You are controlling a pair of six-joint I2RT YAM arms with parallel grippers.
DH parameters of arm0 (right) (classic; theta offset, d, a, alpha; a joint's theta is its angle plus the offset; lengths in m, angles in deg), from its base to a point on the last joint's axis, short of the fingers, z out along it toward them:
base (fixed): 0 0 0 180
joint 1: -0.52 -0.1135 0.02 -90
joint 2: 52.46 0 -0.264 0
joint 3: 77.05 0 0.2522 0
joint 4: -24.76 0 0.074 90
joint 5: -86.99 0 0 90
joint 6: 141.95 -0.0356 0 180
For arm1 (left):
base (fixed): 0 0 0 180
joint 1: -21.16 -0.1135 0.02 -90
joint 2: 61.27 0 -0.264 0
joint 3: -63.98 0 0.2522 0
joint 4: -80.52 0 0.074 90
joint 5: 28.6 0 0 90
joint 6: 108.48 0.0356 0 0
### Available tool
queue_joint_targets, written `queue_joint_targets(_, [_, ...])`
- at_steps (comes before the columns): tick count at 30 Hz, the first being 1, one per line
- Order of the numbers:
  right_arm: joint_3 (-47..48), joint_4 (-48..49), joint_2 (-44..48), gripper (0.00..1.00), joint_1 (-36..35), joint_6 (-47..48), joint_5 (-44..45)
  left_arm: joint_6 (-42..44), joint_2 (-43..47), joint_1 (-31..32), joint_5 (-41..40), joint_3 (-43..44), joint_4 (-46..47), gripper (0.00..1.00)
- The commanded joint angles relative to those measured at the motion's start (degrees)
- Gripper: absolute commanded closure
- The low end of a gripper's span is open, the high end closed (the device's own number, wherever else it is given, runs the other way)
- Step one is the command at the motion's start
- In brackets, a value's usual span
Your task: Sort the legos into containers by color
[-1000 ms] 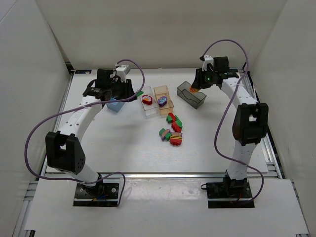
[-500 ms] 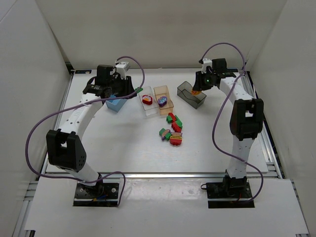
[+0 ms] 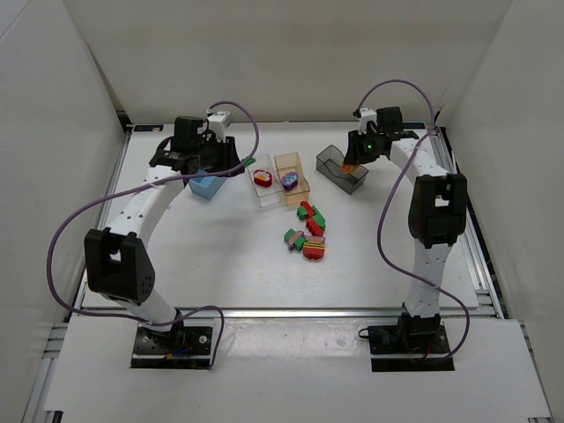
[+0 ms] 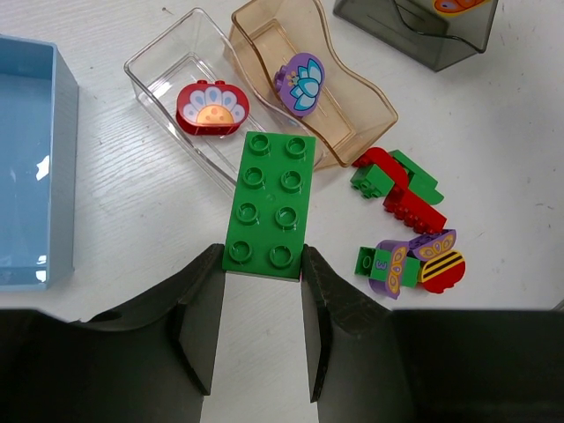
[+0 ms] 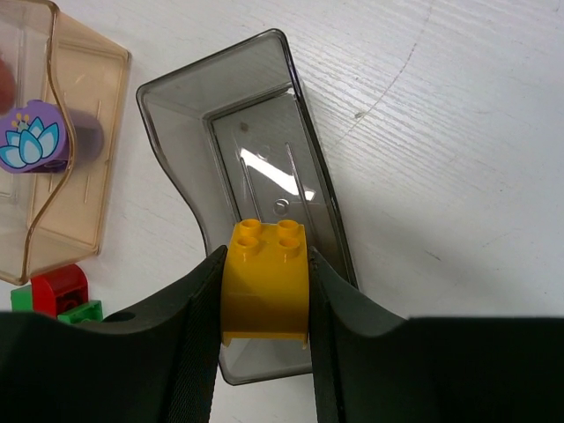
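While the L gripper clamps one short end of a green eight-stud lego betw. both fingers, that brick hangs studs-up just beside the clear bin, its free end overlapping the bin's rim in the wrist view. A red flower-print piece lies inside the clear bin. Light blue bin sits to its left. Peach bin sits right alongside it, w/ a purple flower piece inside. Further right of the clear bin, past the peach one, is the grey bin. R gripper pinches a yellow-orange lego over it, studs up. Loose red, green and purple legos lie on the table, near-right of the clear bin.
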Motion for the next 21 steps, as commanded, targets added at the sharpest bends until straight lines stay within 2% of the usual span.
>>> queue_joint_targets(1, [2.5,0.7,-0.41,0.76,0.17,1.33,0.47,0.43,0.19,-0.53,-0.35,2.42,0.12,0.89])
queue_joint_targets(2, [2.5,0.7,-0.5,0.56,0.26,1.42,-0.05,0.43,0.01,-0.71,-0.26,2.5,0.12,0.89])
queue_joint_targets(6, [2.85,-0.44,1.68,0.19,-0.09,1.68,-3.29,0.43,-1.65,-2.81,-0.26,3.2,0.12,0.89])
queue_joint_targets(7, [2.59,-0.44,2.48,0.15,-0.09,1.42,-4.35,0.43,-2.27,-3.26,-0.26,3.47,0.12,0.88])
queue_joint_targets(10, [1.36,-0.26,6.77,0.09,-0.09,-0.68,-7.96,0.95,-5.61,-5.19,0.0,5.57,0.12,0.88])
queue_joint_targets(18, [-4.08,1.06,18.3,0.08,0.08,-3.6,-12.36,4.12,-18.0,-7.74,-4.04,17.34,-3.57,0.89])
queue_joint_targets(21, [-5.58,0.62,20.76,0.07,0.43,-3.68,-12.8,4.03,-20.46,-8.35,-5.62,18.06,-4.1,0.89])
